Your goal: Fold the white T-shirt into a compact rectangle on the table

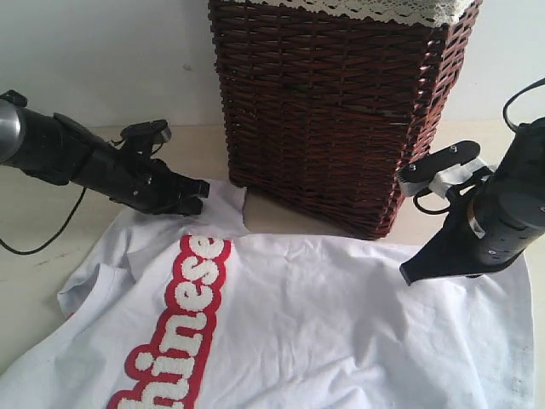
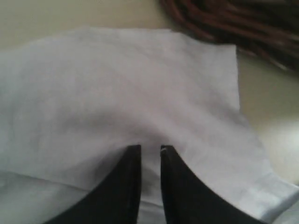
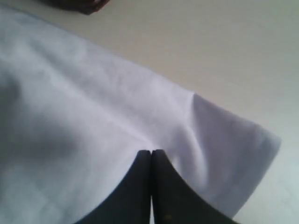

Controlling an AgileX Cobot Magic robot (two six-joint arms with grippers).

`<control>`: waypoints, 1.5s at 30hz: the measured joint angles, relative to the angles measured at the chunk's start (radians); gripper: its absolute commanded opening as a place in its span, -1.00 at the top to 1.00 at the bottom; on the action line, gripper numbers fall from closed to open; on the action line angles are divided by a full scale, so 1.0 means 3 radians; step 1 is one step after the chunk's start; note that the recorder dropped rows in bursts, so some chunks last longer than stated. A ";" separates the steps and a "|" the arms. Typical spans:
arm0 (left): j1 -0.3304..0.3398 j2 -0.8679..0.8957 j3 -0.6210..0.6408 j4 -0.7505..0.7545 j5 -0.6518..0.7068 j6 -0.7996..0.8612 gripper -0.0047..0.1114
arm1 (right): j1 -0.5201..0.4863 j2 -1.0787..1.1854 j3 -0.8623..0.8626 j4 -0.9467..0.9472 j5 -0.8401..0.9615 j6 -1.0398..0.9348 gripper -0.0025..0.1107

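Observation:
The white T-shirt [image 1: 324, 324] lies spread on the cream table [image 1: 25, 230], its fuzzy white lettering [image 1: 192, 315] outlined in red running down the left half. My left gripper [image 1: 200, 198] rests low on the shirt's back left corner. In the left wrist view the left gripper [image 2: 150, 148] stands nearly shut, with the shirt [image 2: 117, 84] showing through the narrow gap. My right gripper [image 1: 410, 274] hovers above the shirt's right side. Its jaws [image 3: 151, 151] are pressed together on nothing, and creases show in the cloth below. No neck tag shows.
A tall dark brown wicker basket [image 1: 332, 111] with a lace-trimmed liner [image 1: 375, 8] stands just behind the shirt, between the two arms. Its weave shows at the edge of the left wrist view [image 2: 233, 23]. A black cable [image 1: 51, 234] hangs from the left arm.

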 measured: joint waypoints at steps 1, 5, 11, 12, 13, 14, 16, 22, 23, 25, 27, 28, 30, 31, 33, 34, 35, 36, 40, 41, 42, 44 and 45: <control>0.0016 0.0053 -0.0084 -0.0034 -0.0025 -0.0140 0.39 | 0.0000 0.0000 0.0000 0.0176 0.0010 -0.0222 0.96; 0.0192 0.0097 -0.0160 -0.0056 -0.0038 -0.0377 0.35 | 0.0000 0.0228 0.0000 0.0297 0.0207 -0.0467 0.96; 0.0475 0.0061 -0.0160 -0.0038 0.0064 -0.0406 0.35 | 0.0000 0.0586 -0.0009 0.0178 0.0309 -0.0484 0.96; 0.0526 0.0051 -0.0153 -0.0020 0.0088 -0.0406 0.35 | 0.0000 0.0618 -0.0018 0.0122 0.0317 -0.0484 0.96; 0.0575 0.0028 -0.0144 0.0008 0.0125 -0.0406 0.35 | 0.0000 0.0646 -0.0035 0.0047 0.0331 -0.0451 0.96; 0.0624 0.0007 -0.0137 0.0036 0.0162 -0.0406 0.35 | 0.0003 0.0678 -0.0050 -0.0068 0.0339 -0.0389 0.96; 0.0706 -0.0064 -0.0124 0.0078 0.0270 -0.0390 0.35 | 0.0008 0.0754 -0.0088 -0.0321 0.0386 -0.0195 0.96; 0.0855 -0.0438 -0.0124 0.0123 0.1107 -0.0313 0.35 | -0.0152 0.1058 -0.0415 -0.0867 0.0534 0.0198 0.96; 0.0855 -0.0478 -0.0124 0.0152 0.1321 -0.0313 0.35 | -0.0200 0.1108 -0.0494 -0.0907 0.0538 0.0214 0.96; 0.0855 -0.0554 -0.0124 0.0252 0.1754 -0.0313 0.35 | -0.0284 0.1183 -0.0644 -0.0948 0.0538 0.0220 0.96; 0.0827 -0.0596 -0.0124 0.0375 0.2044 -0.0342 0.35 | -0.0355 0.1238 -0.0790 -0.0948 0.0511 0.0220 0.96; 0.0809 -0.0613 -0.0112 0.0441 0.2114 -0.0390 0.35 | -0.0371 0.1255 -0.0844 -0.0943 0.0504 0.0220 0.96; 0.0753 -0.0657 -0.0067 0.0623 0.2167 -0.0485 0.35 | -0.0396 0.1261 -0.0930 -0.0923 0.0579 0.0195 0.96; 0.0721 -0.0673 -0.0042 0.0721 0.2167 -0.0512 0.35 | -0.0396 0.1253 -0.0956 -0.0897 0.0597 0.0187 0.96; 0.0677 -0.0713 0.0020 0.0895 0.2115 -0.0552 0.35 | -0.0410 0.1200 -0.0970 -0.0786 0.0633 0.0136 0.96; 0.0657 -0.0733 0.0049 0.0940 0.2071 -0.0552 0.35 | -0.0411 0.1155 -0.0970 -0.0714 0.0640 0.0101 0.96; 0.0627 -0.0766 0.0093 0.0983 0.2012 -0.0495 0.35 | -0.0417 0.1083 -0.0986 -0.0576 0.0587 -0.0027 0.96; 0.0610 -0.0796 0.0123 0.1008 0.1976 -0.0440 0.35 | -0.0417 0.1000 -0.0988 -0.0448 0.0565 -0.0134 0.96; 0.0532 -0.0975 0.0264 0.1067 0.1865 -0.0134 0.35 | -0.0417 0.0657 -0.1026 0.0400 0.0344 -0.1017 0.96; 0.0513 -0.1038 0.0307 0.1126 0.1851 -0.0061 0.35 | -0.0417 0.0547 -0.1026 0.0695 0.0335 -0.1348 0.96; 0.0505 -0.1107 0.0335 0.1177 0.1851 -0.0028 0.35 | -0.0417 0.0475 -0.1032 0.0993 0.0321 -0.1712 0.96; 0.0489 -0.1253 0.0405 0.1387 0.1851 0.0009 0.35 | -0.0417 0.0309 -0.1032 0.1567 0.0356 -0.2424 0.96; 0.0489 -0.1314 0.0452 0.1511 0.1858 0.0009 0.35 | -0.0417 0.0229 -0.1032 0.1769 0.0378 -0.2673 0.96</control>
